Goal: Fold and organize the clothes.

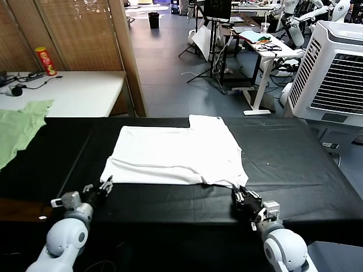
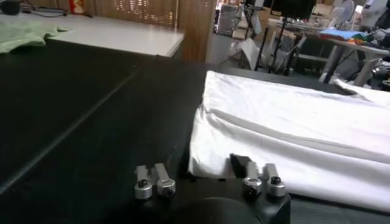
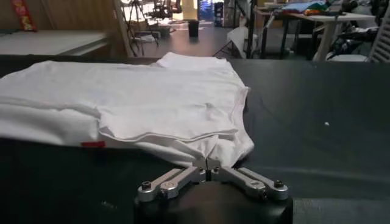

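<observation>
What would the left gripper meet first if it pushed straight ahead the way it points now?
Most likely the near left corner of the white T-shirt: the left gripper sits right at that edge, though whether they touch is unclear.

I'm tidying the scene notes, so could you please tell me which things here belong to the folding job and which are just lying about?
Part of the job:
- white T-shirt, on the black table
- right gripper, jaws shut on its near corner
- left gripper, at its other near corner

Just lying about:
- light green garment
- red can
- air cooler
</observation>
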